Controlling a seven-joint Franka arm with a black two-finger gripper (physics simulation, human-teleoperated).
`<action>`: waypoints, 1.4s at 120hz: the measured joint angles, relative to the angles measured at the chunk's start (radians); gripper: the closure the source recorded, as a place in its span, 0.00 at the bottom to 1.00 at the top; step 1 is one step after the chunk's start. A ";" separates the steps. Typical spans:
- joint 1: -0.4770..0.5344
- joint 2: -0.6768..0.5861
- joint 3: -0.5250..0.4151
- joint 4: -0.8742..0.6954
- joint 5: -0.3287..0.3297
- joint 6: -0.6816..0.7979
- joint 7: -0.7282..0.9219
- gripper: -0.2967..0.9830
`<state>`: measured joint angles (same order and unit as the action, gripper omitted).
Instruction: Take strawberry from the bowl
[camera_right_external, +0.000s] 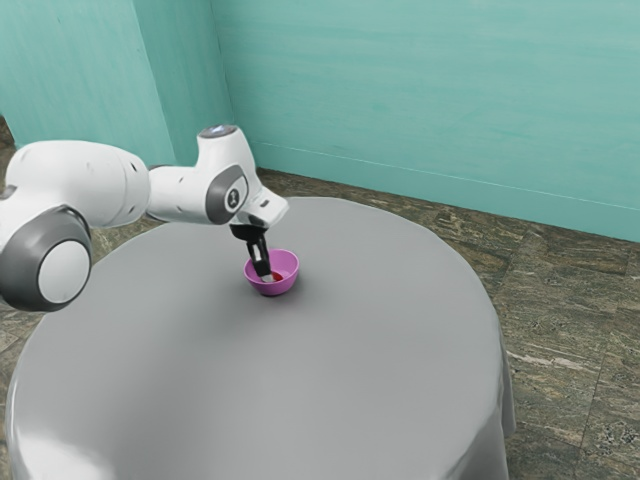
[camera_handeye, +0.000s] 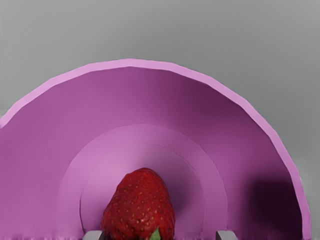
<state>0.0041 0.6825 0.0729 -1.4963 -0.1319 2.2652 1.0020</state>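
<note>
Exterior view, surface (camera_right_external: 260, 410): one, round and grey-clothed, its near edge at 6 o'clock.
Arm (camera_right_external: 95, 185): one, white and grey, reaching in from 10 o'clock.
Bowl (camera_right_external: 286, 284): one, pink, upright, toward 12 o'clock from the surface's middle.
End effector (camera_right_external: 266, 277): one, black, tilted, its tips down inside the bowl.
Strawberry (camera_right_external: 277, 276): one, red, in the bowl, on the 3 o'clock side of the tips.
Wrist view, fingertips (camera_handeye: 227, 235): two, standing wide apart.
Strawberry: one, on the bowl's floor between them, close beside one, a clear gap to the other; a green leaf tip (camera_handeye: 155, 234) shows.
Grip: open, holding nothing; cannot tell whether the nearer fingertip touches the fruit.
</note>
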 joint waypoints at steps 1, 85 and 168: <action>0.000 0.001 0.001 0.000 0.000 0.001 0.000 0.58; -0.001 0.027 0.004 0.031 -0.002 0.036 0.004 0.53; 0.001 0.059 0.004 0.032 -0.009 0.058 0.006 0.53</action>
<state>0.0055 0.7417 0.0767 -1.4638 -0.1407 2.3237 1.0084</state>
